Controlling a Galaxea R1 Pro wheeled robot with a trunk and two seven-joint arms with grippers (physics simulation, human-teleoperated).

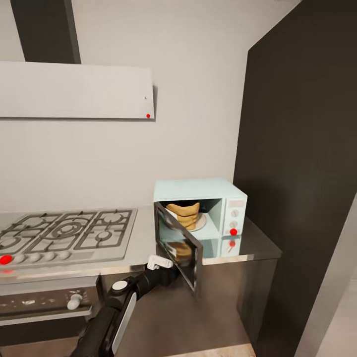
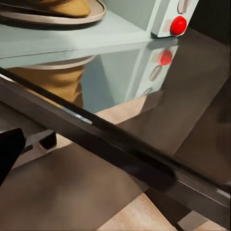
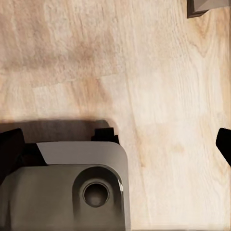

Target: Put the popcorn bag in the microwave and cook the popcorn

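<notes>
The first half of the job looks done: the small tan-brown paper popcorn bag with its wrinkled rim already sits inside the pale blue boxy microwave, resting on the round pale turntable plate in the cavity. What remains, as I judge it, is to swing the dark glass door shut, start the oven at its white control panel (the red dot near the bottom of that panel is probably the switch), and wait for the kernels to cook. No popped corn can be made out in the bag from here; its mouth is too small and shadowed to tell.

The microwave stands at the right end of the long reflective grey metal bench, beside the steel gas hob, and the bench surface mirrors the bag and the red dot. The door hangs open towards the robot, well out over the bench edge.

The black left arm reaches up to the door's lower outer edge, its white-tipped left gripper just beside or touching it; whether those jaws are parted or pressed together I cannot tell. In the right wrist view the right gripper hangs over the light wood floor with its dark fingers spread wide, holding nothing.
</notes>
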